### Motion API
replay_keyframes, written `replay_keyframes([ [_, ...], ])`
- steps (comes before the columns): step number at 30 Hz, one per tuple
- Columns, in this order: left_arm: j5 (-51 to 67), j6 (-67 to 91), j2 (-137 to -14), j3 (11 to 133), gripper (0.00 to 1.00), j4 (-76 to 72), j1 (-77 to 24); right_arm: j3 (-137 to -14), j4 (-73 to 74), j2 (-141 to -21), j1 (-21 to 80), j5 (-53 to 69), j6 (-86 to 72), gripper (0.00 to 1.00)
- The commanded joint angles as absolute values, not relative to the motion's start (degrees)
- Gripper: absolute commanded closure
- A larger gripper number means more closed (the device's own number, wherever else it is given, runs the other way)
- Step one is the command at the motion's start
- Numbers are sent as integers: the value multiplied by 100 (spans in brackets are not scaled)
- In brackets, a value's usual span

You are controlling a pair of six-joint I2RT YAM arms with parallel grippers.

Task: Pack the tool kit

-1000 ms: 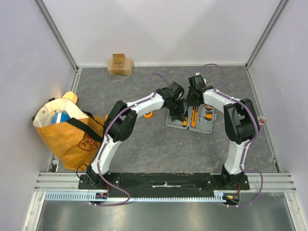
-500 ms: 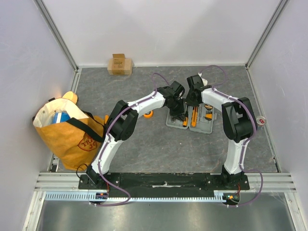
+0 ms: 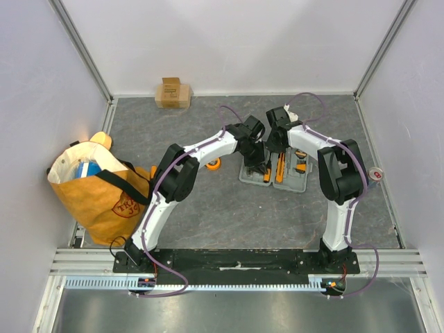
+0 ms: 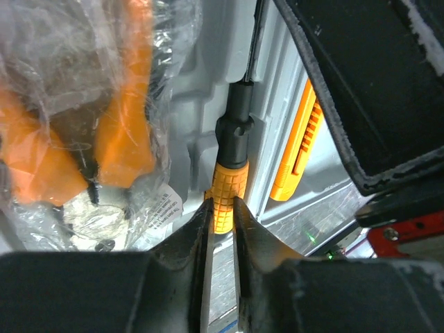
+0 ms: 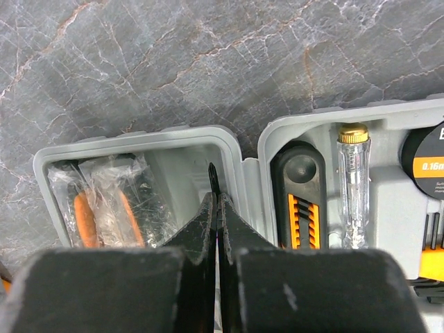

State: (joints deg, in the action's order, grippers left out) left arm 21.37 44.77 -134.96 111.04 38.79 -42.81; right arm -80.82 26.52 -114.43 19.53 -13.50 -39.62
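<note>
1. The left claw (image 4: 222, 208) is clamped on the screwdriver (image 4: 229, 186). Its two fingers pinch the ribbed orange handle near its end, and the black collar and thin dark shaft run away from the claw along a groove in the case (image 5: 173, 139).
2. The right claw (image 5: 216, 201) is closed, fingers pressed together, and hangs over the hinge edge of the case's left half. A dark tip shows just past its fingertips – whether the claw pinches it I cannot tell.
3. The case lies open on the surface (image 5: 208, 55), in the middle toward the far side, under both claws, which meet over it from either side.
4. The case is grey plastic with rounded corners, its two moulded halves lying flat side by side.
5. In the left half, beside the screwdriver, sit the pliers (image 4: 121, 132) – orange handles, wrapped in crinkled clear plastic.
6. In the right half, just past the hinge, lies a black and orange knife (image 5: 300, 208). Next to it is a clear-bodied tester (image 5: 352, 194) with a brass cap. A round black item with white print shows at that view's right edge, cut off.
7. Well apart from the case, a bag (image 3: 97, 194) stands at the left wall and a box (image 3: 172, 92) sits at the far wall.
</note>
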Motion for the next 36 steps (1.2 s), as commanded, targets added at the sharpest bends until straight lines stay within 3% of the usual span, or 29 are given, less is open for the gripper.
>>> replay_keyframes([
  [1,2030,4483,-13150,11127,75,3894,-4149,-8445,2892,-11190,1907,-1916,-4078,100],
  [4,2022,4377,-12754,11136,69,3683,-4052,-8840,3005,-10873,1907,-1995,-4052,99],
  [10,1794,4035,-11736,10619,58,3533,-3745,-8983,3103,-10196,1907,-1899,-3903,82],
  [17,30,3332,-10364,8791,50,3901,-2656,-8088,2997,-9414,1907,-1485,-3850,69],
  [22,-1131,2796,-9897,8078,45,4464,-1864,-7533,2918,-9080,1907,-1468,-3841,67],
  [28,-1801,2233,-9677,7550,29,4623,-1196,-7435,2892,-9053,1898,-1459,-3753,64],
  [30,-1828,2014,-9729,7489,24,4614,-977,-7427,2892,-9044,1881,-1459,-3709,63],
  [36,-1434,1591,-10028,7418,23,4474,-668,-7427,2900,-9070,1819,-1424,-3630,63],
])
